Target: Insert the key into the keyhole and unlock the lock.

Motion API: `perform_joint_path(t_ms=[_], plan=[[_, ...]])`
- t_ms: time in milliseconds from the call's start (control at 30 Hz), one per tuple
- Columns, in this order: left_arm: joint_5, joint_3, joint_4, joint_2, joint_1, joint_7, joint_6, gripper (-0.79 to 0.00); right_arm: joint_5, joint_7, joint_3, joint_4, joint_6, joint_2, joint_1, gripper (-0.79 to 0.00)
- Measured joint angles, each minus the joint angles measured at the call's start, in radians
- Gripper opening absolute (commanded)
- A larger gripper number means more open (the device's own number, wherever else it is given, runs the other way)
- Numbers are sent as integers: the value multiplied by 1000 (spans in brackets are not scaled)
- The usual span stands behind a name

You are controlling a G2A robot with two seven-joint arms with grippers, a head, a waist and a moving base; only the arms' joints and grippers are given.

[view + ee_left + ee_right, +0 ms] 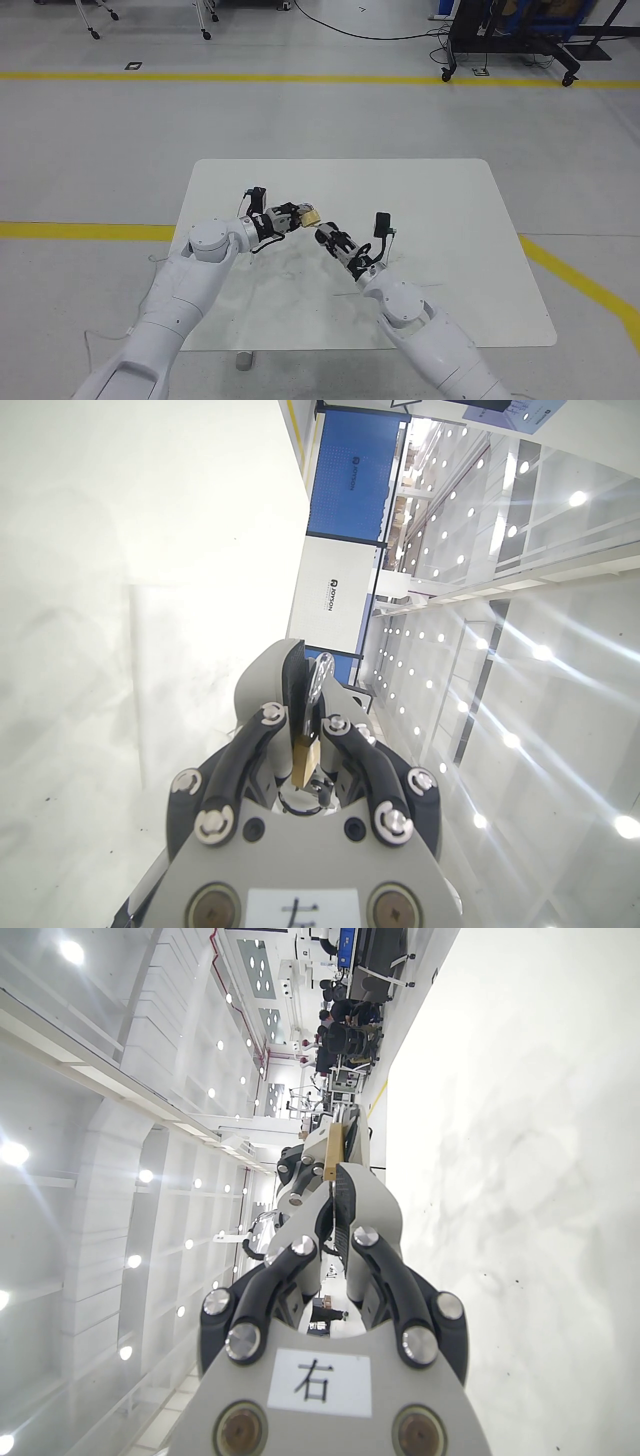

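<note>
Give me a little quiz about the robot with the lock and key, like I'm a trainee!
1. Fill in: the right gripper pinches the ____.
2. Which gripper grips the padlock? A the left gripper, B the right gripper, C neither.
3. True or false: the padlock is held up off the table.
Key: 1 key; 2 A; 3 true.

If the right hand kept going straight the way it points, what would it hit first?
Probably the brass lock, held by the left hand just beyond the right hand; the gap between them is unclear.
</note>
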Motion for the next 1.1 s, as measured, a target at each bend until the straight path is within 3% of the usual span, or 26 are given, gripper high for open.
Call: perform_joint_path(t_ms=[467, 633, 900, 967, 1100], plan=[[-68, -29, -1, -5, 12, 63, 42, -785, -77, -178, -17, -11, -66, -24, -19, -785], [-84, -40, -11, -7, 15, 65, 7, -785, 69, -126, -30, -15, -115, -35, -19, -785], [-81, -40, -19, -7, 20, 73, 5, -785, 31, -138, -26, -14, -113, -34, -17, -785], [-69, -39, -36, -6, 30, 86, 3, -785, -17, -180, -21, -13, -125, -32, -13, -785], [-53, -40, -60, -4, 44, 93, 10, -785, -309, -310, -46, 23, -172, -36, -6, -785]])
